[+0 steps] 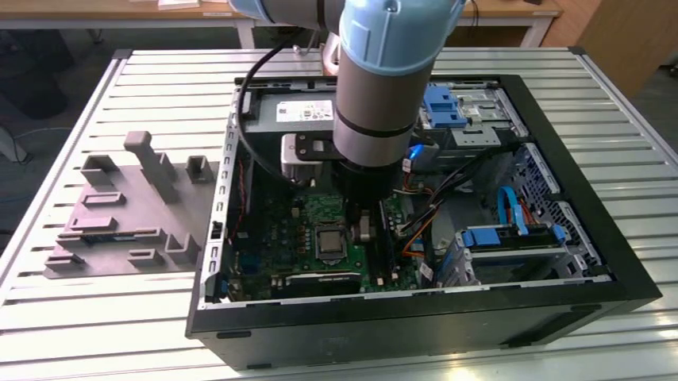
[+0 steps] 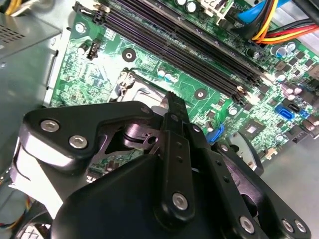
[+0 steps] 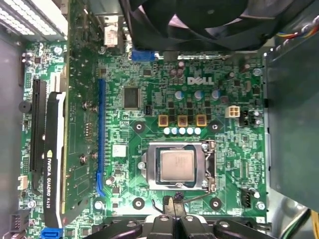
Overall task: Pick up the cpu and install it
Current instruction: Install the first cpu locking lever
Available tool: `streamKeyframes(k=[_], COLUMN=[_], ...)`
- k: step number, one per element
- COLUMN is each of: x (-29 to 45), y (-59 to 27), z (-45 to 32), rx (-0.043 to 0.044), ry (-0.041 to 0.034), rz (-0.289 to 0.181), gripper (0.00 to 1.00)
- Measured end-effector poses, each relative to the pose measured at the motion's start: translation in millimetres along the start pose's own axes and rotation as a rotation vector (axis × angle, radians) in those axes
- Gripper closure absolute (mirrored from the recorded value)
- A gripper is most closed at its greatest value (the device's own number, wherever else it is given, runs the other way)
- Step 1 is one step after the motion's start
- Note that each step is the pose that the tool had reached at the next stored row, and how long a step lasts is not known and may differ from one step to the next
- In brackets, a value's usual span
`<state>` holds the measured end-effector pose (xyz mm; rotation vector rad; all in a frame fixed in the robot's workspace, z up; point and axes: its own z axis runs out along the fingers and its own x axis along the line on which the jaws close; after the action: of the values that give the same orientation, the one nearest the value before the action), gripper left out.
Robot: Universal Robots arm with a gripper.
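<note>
**CPU seated in the socket, arm poised over the board**

Hovering inside the open computer case (image 1: pixel 593 262), the gripper (image 3: pixel 174 209) points down at the green motherboard (image 3: pixel 149 79), its fingers drawn together with nothing between them, as the first wrist view shows. The fingertips sit just beside the near edge of the socket (image 3: pixel 177 166), at the thin wire lever that runs along that side; whether they touch it I cannot tell.

The cpu (image 3: pixel 175 165) already lies flat in the socket, its pale metal top showing through the silver frame around it. That suggests the pick-up and placing are done. What may remain is locking the frame down, though from these pictures I cannot say whether the lever is latched.

In the exterior view the arm (image 1: pixel 383 79) comes straight down from above, its wrist vertical over the middle of the case, with the socket just to the exterior view's left of the tool. The grey moulded tray (image 1: pixel 122 222) rests on the slatted table (image 1: pixel 106 317), well apart from the case on the exterior view's left.
</note>
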<state>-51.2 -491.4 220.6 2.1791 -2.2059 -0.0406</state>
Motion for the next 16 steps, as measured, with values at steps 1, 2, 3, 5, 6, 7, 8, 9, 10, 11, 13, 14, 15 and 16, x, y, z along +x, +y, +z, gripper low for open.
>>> streamKeyframes(k=[1, 2, 3, 5, 6, 7, 8, 9, 10, 11, 13, 14, 15, 16], x=[0.6, 1.1, 1.4, 2.3, 3.1, 3.9, 4.8, 5.7, 6.2, 6.3, 6.3, 6.3, 6.3, 6.3], y=[-0.1, -0.1, -0.2, -0.4, -0.4, -0.5, -0.6, -0.6, -0.6, -0.6, -0.8, -0.9, -0.9, -1.0], z=[1.1, 2.3, 3.5, 6.1, 7.5, 8.8, 9.8, 10.7, 11.6, 12.3, 13.6, 14.6, 15.9, 17.2], rx=[0.0, 0.0001, 0.0001, 0.0002, 0.0003, 0.0006, 0.0008, 0.001, 0.0015, 0.0038, 0.0099, 0.0117, 0.0127, 0.013], ry=[0.0003, 0.0007, 0.0012, 0.002, 0.002, 0.002, 0.002, 0.002, 0.0021, 0.0021, 0.0023, 0.0023, 0.0023, 0.0022], rz=[-0.003, -0.009, -0.017, -0.031, -0.034, -0.035, -0.037, -0.038, -0.039, -0.039, -0.039, -0.039, -0.04, -0.04], gripper=[0.89, 0.89, 0.89, 0.89, 0.89, 0.89, 0.89, 0.89, 0.89, 0.89, 0.89, 0.89, 0.89, 0.89])
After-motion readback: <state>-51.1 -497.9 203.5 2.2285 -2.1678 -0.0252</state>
